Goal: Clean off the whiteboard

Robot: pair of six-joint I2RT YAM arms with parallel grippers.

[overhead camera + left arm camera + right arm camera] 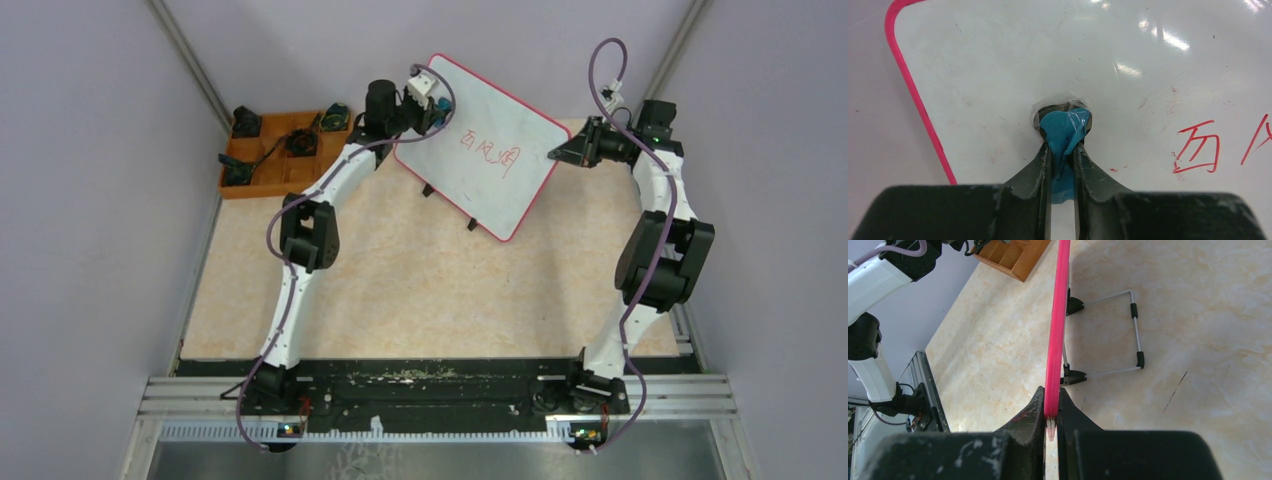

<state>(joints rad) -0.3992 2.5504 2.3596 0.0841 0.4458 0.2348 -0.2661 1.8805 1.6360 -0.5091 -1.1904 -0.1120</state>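
Left wrist view: my left jaws pinch a blue film-wrapped wad (1064,126) at the white pink-framed whiteboard (998,75), propped on the beige worktop (400,280); red handwritten characters (1198,147) lie rightward, toward my right jaws, clamped on the board's pink edge (1055,315).

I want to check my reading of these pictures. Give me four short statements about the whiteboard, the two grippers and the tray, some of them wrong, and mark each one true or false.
1. The right gripper is shut on the edge of the whiteboard. True.
2. The left gripper is open and empty. False: it is shut on a blue piece wrapped in clear film, at the board's face.
3. The board is wiped clean. False: red characters are on it.
4. In the top view, the orange tray stands to the left of the board. True.
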